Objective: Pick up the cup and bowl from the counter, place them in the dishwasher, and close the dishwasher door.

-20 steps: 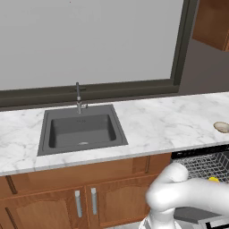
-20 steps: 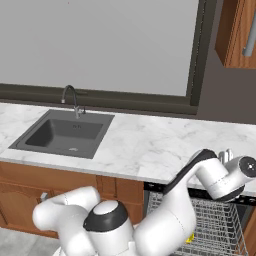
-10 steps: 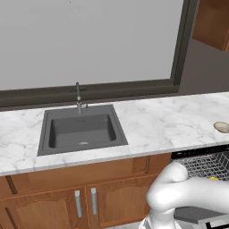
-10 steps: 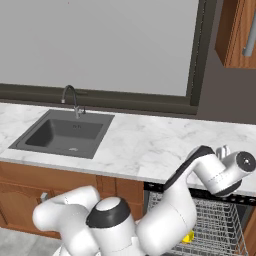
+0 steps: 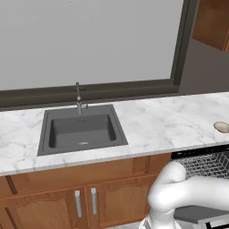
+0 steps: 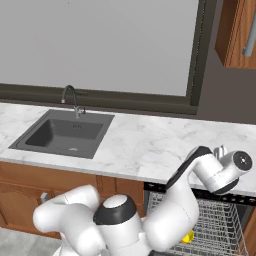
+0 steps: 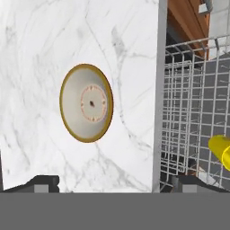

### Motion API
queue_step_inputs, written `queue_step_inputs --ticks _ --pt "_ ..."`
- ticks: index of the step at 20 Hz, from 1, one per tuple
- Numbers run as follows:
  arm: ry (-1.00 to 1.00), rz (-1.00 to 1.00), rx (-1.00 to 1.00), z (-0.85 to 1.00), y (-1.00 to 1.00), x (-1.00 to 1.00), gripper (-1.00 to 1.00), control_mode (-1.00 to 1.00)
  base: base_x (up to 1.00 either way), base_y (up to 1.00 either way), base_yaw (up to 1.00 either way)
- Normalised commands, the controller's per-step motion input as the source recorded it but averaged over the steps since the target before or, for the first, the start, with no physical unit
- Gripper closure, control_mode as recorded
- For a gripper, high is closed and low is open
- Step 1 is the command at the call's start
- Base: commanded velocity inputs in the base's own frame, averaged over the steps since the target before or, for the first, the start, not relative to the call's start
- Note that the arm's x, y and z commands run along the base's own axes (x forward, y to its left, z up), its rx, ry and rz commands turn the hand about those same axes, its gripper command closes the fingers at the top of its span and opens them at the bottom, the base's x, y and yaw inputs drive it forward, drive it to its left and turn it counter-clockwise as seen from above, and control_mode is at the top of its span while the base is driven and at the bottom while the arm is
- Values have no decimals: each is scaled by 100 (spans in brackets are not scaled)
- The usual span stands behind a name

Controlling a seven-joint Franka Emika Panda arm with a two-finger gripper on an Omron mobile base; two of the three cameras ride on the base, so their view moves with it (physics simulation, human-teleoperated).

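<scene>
While the hand [image 7: 110,179] hangs over the marble tabletop [image 7: 40,54], its fingers stand wide apart, holding nothing. The bowl [image 7: 86,103] sits on the tabletop near the edge, apart from the fingertips. The cup [image 7: 222,150] lies in the dishwasher [image 6: 210,220] wire rack, door open.

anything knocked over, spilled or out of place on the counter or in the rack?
Nothing stands out. The bowl sits upright and empty on the counter near the dishwasher. The cup is already in the wire rack, seemingly lying on its side rather than upright. No spill or damage shows.
</scene>
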Motion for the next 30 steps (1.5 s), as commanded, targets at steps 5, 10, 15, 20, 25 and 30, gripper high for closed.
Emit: queue_step_inputs --ticks 5,10,15,20,25,30 --pt "0 0 0 -24 0 20 -100 -100 0 0 0" --pt "0 0 0 -5 0 23 -100 -100 0 0 0" --pt "0 0 0 -7 -4 17 -100 -100 0 0 0" --pt "0 0 0 -15 -24 19 -100 -100 0 0 0" --pt "0 0 0 -18 -30 28 -100 -100 0 0 0" --pt "0 0 0 -18 -35 36 -100 -100 0 0 0"
